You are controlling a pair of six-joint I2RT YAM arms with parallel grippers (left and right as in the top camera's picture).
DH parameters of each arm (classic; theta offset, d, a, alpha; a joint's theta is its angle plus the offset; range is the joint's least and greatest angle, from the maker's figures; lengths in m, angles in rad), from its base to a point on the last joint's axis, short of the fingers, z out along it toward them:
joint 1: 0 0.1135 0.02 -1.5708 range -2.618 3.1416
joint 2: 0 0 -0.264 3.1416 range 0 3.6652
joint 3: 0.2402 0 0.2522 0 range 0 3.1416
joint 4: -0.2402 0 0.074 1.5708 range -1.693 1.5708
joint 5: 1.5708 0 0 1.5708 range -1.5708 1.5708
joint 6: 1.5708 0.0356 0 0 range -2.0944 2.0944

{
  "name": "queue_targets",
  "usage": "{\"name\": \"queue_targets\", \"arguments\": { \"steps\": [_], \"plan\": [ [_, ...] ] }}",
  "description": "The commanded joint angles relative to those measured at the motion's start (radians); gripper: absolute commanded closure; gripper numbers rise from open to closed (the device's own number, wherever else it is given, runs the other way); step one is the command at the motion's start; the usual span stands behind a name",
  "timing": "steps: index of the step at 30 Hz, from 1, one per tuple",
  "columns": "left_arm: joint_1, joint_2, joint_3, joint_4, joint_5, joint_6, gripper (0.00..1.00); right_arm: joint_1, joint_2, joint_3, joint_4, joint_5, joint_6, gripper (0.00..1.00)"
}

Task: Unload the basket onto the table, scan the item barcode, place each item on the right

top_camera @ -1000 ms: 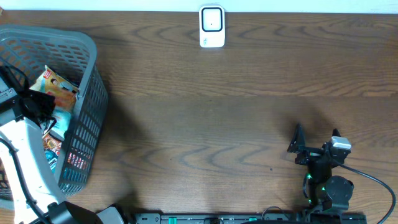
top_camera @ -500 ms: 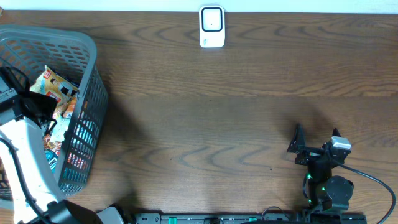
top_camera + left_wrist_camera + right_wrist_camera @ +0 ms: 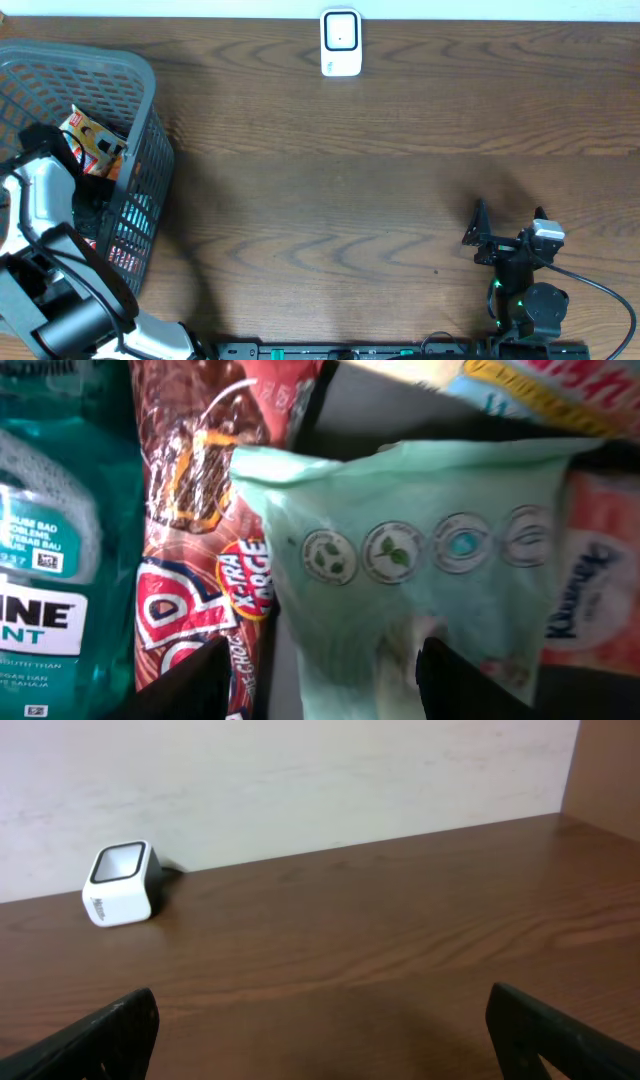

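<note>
L gripper point(image 3: 320, 695) is down inside the grey plastic mesh basket point(image 3: 140, 80) at the worktop's left end, jaws parted, straddling a pale green soft pouch w/ round icons point(image 3: 420, 560), no clamp visible. R gripper point(image 3: 320, 1040) well above brown wood worktop point(image 3: 380, 180), jaws wide apart, empty. White box scanner point(image 3: 341, 43) at far edge.

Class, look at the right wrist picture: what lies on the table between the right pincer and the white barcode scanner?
Nothing: only bare wooden table lies between the right pincer and the scanner; the overhead view agrees.
</note>
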Motion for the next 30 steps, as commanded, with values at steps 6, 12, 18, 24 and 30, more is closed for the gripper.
{"name": "queue_targets", "arguments": {
  "steps": [6, 12, 18, 24, 30],
  "plan": [
    [-0.001, 0.016, -0.005, 0.01, -0.006, 0.005, 0.39, -0.002, -0.006, -0.001, -0.003, -0.002, -0.007, 0.01],
    [-0.013, 0.09, -0.005, 0.04, 0.029, 0.006, 0.39, -0.002, -0.006, -0.001, -0.003, -0.002, -0.008, 0.01],
    [-0.035, 0.172, -0.005, 0.043, 0.065, 0.006, 0.8, -0.002, -0.006, -0.001, -0.003, -0.002, -0.008, 0.01],
    [-0.032, 0.15, 0.009, 0.042, 0.042, 0.042, 0.92, -0.002, -0.006, -0.001, -0.003, -0.002, -0.008, 0.01],
    [-0.027, 0.005, 0.052, 0.027, -0.045, 0.056, 0.93, -0.002, -0.006, -0.001, -0.003, -0.002, -0.008, 0.01]
  ]
}}
